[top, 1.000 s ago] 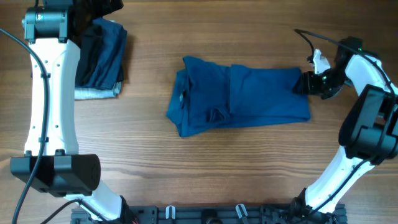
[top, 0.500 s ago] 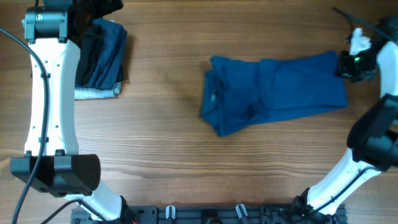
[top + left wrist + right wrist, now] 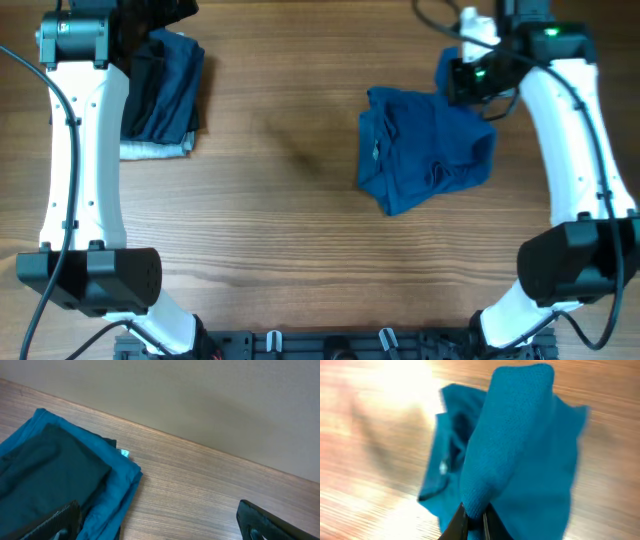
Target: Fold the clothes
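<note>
Beneath both arms runs the wooden table (image 3: 280, 230), the largest thing in view. Next in size are the two white arms. The left arm (image 3: 85, 150) reaches up one side of the table, and the right arm (image 3: 575, 150) reaches up the other and bends inward at the top.

Just under the right hand (image 3: 465, 80) lie the clothes (image 3: 425, 150), a single medium-blue shirt. It is bunched on the wood, with one edge drawn up into that hand. The right hand is clenched on a fold of the cloth. In its wrist view the black fingertips (image 3: 457, 527) are pinched together, with a ridge of blue fabric rising between them. The rest of the shirt drapes away from the hand and down onto the table.

Well apart from the right hand, close beside the left one, sits a stack of folded garments (image 3: 165, 95). A black garment (image 3: 150, 100) lies against a blue garment (image 3: 185, 70), and a pale grey garment (image 3: 155, 150) shows at the stack's near edge. In the left wrist view the black piece rests on the blue one, just off the hand's one side.

The left hand (image 3: 159, 522) is released, jaws spread wide. Its dark fingers (image 3: 57, 520) show at the lower corners, with bare wood between them and nothing held.
</note>
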You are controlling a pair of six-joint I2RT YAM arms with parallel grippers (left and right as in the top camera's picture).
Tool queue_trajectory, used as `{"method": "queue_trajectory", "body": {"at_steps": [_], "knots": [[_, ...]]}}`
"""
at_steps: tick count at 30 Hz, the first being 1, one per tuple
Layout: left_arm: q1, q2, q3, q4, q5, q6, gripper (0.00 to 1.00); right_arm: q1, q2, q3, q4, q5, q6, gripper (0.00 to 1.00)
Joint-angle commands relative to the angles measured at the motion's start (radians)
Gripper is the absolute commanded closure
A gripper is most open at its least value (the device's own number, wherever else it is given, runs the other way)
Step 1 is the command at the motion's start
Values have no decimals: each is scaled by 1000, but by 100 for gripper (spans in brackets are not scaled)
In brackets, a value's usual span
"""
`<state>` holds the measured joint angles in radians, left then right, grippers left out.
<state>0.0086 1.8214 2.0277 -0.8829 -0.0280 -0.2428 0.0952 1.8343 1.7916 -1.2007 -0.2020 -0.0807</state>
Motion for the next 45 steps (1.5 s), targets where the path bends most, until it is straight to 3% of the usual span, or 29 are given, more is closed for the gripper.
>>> {"method": "queue_trajectory", "body": {"at_steps": [1, 6, 8, 12, 13, 14, 15, 17, 22, 25, 27, 29, 32, 36, 39, 45], "knots": [[3, 6, -4, 2, 2, 0, 0, 100, -1, -135, 67, -24, 40, 96], [3, 6, -4, 2, 2, -1, 0, 214, 47, -417, 478, -35, 240, 96], [3, 6, -4, 2, 2, 0, 0, 234, 58, -454, 592, -35, 266, 62], [3, 6, -4, 2, 2, 0, 0, 196, -14, -367, 589, -136, 172, 39], [3, 6, -4, 2, 2, 0, 1, 164, -62, -331, 527, -139, 168, 38], [3, 6, -4, 2, 2, 0, 0, 132, -99, -318, 466, -139, 161, 39], [3, 6, -4, 2, 2, 0, 0, 100, -128, -318, 405, -140, 163, 48], [3, 6, -4, 2, 2, 0, 0, 68, -135, -324, 281, -140, 156, 96], [3, 6, -4, 2, 2, 0, 0, 77, -99, -546, 340, -144, 133, 96], [3, 6, -4, 2, 2, 0, 0, 77, -62, -783, 584, -142, 164, 96], [3, 6, -4, 2, 2, 0, 0, 77, -45, -850, 658, -140, 200, 96], [3, 6, -4, 2, 2, 0, 0, 77, -55, -813, 640, -155, 193, 96], [3, 6, -4, 2, 2, -1, 0, 72, -109, -605, 533, -197, 158, 96], [3, 6, -4, 2, 2, 0, 0, 26, -153, -364, 453, -105, 190, 96], [3, 6, -4, 2, 2, -1, 0, -43, -132, -360, 466, 5, 185, 96], [3, 6, -4, 2, 2, 0, 0, -88, 69, -390, 548, 16, 152, 96]]}}
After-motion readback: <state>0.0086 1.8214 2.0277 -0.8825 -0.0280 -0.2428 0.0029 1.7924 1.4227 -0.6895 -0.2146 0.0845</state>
